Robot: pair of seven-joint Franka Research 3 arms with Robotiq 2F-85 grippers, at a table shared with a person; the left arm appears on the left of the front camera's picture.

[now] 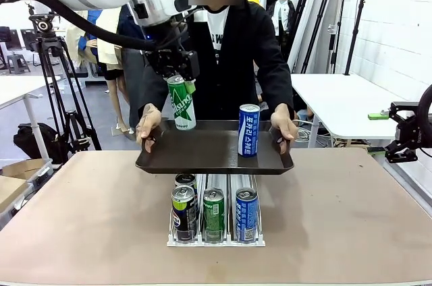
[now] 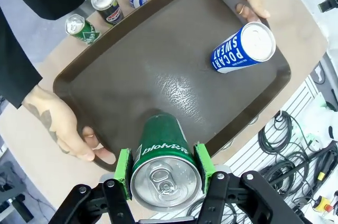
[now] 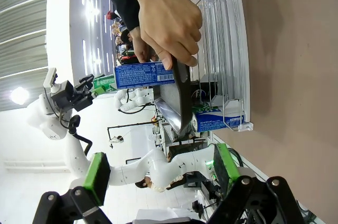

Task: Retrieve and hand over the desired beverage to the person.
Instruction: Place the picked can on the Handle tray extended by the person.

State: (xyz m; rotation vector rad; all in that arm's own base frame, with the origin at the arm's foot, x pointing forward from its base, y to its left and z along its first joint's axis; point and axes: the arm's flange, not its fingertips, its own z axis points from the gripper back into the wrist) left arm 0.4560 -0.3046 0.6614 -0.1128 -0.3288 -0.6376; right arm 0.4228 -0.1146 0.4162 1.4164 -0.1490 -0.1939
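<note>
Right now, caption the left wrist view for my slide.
Left gripper holds green can above person's tray; blue can stands there.

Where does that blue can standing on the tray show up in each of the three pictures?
Front view: blue can stands upright on the tray's right part, near the person's hand.
Left wrist view: upper right, on the tray.
Right wrist view: left of centre, lying sideways in the picture, below the hand.
Shared landmark: the dark tray.

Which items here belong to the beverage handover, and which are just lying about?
In the job: green can in the left pincer; dark tray held by the person; blue Pocari Sweat can.
Lying about: cans in the wire rack; camera tripod; right pincer.
</note>
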